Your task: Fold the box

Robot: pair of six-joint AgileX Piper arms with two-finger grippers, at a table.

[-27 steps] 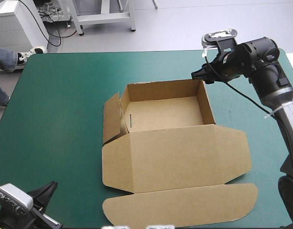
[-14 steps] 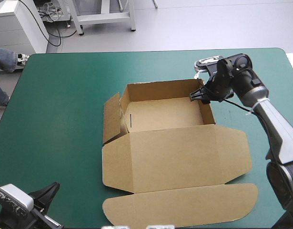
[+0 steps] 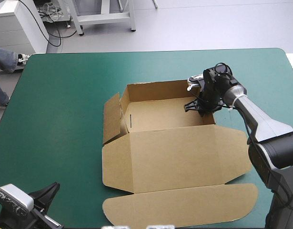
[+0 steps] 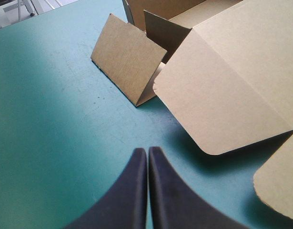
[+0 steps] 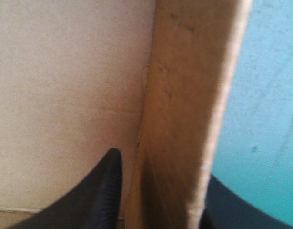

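Note:
The brown box (image 3: 160, 117) stands mid-table as an open tray, its lid (image 3: 175, 157) flat toward the near edge and a tuck flap (image 3: 184, 205) beyond it. My right gripper (image 3: 196, 106) is open and straddles the box's right wall (image 5: 184, 119): one black finger (image 5: 106, 186) is inside the tray, the other outside over the teal-green cover. The left side flap (image 4: 127, 62) leans outward. Ahead of the left gripper (image 4: 147, 155), which is shut and holds nothing, lies the lid's rounded corner (image 4: 217, 95). That gripper (image 3: 47, 190) hangs over the table's near left corner.
Teal-green cover (image 3: 65, 95) lies bare left of the box and along the far edge. The flat lid and tuck flap take up most of the near middle of the table.
My right gripper has come down and leftward from above the far right of the table onto the box's right wall. The left gripper and the box have not moved.

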